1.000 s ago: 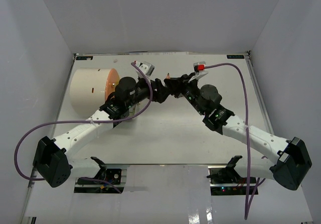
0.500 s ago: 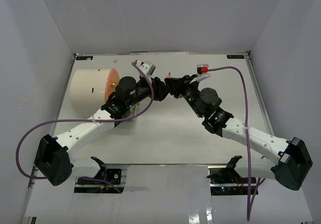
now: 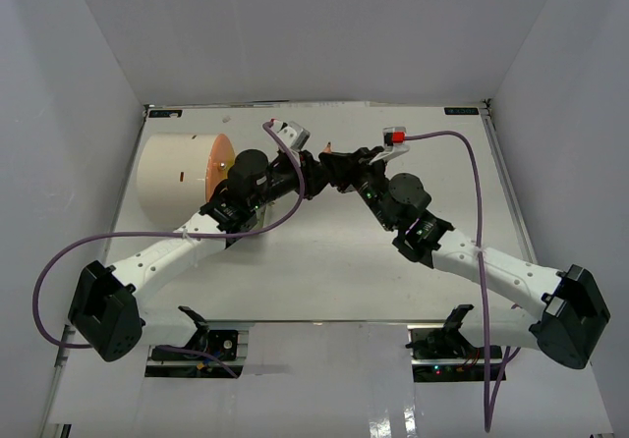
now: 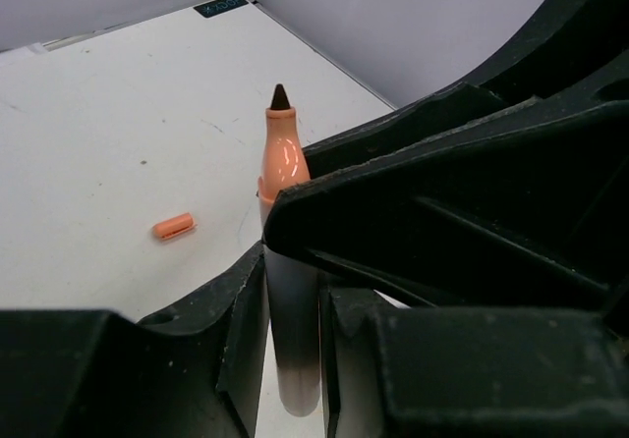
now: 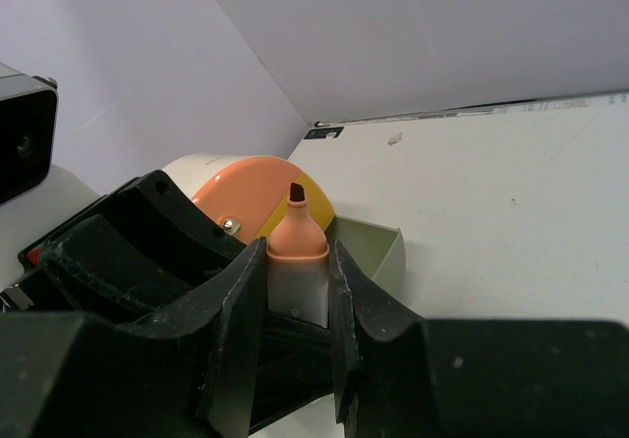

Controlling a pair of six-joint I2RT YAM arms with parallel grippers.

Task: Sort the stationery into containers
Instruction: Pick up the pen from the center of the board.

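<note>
Closed on the marker (image 4: pixel 285 163) from the left within the last second.
Narrowed the left hand (image 4: pixel 293 281) from wide open to tight against both sides of the barrel, right beside the grip of the right hand (image 5: pixel 298 261); drew the two hands closer together in the top view, tips now overlapping; swung the elbow of the right arm (image 3: pixel 405 200) a little leftward and away from the near edge of the surface (image 3: pixel 324 261); nudged the left wrist slightly rightward toward the meeting point.
</note>
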